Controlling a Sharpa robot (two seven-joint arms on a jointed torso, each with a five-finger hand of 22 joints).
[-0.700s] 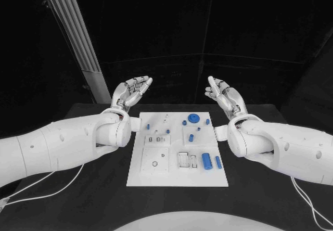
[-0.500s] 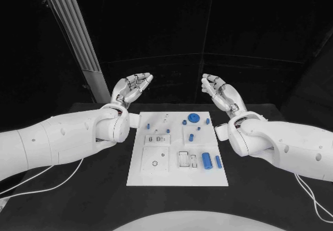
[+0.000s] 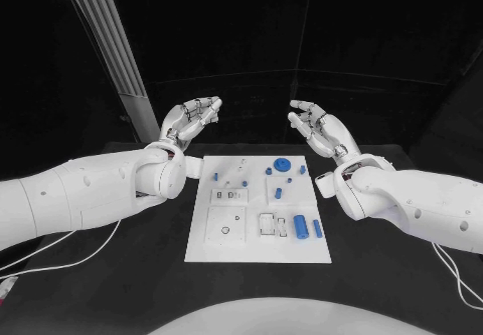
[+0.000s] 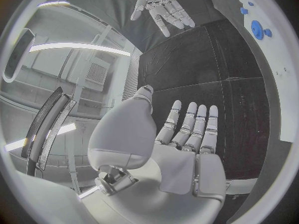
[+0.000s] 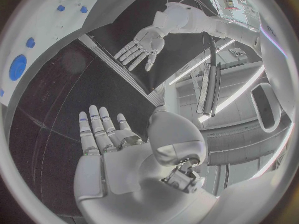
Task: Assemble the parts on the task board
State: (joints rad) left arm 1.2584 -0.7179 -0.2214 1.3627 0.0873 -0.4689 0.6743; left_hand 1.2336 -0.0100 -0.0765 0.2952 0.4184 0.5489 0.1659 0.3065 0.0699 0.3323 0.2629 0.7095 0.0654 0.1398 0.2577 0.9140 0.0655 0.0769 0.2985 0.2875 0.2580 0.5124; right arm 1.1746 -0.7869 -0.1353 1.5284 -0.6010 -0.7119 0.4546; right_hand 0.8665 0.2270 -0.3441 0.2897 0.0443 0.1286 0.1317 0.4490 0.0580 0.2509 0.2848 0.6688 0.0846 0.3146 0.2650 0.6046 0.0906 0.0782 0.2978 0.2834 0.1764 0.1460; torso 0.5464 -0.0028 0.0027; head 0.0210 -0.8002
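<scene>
Left hand (image 3: pixel 189 118) and right hand (image 3: pixel 320 130) raised above the far end of the tabletop (image 3: pixel 151 272), palms facing each other, fingers spread, holding and touching nothing. White task board (image 3: pixel 257 252) lies flat between the arms; blue parts (image 3: pixel 300 226) rest on it, apart from both hands.

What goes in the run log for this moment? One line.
left hand: open, raised | right hand: open, raised | parts: on board, untouched
</scene>
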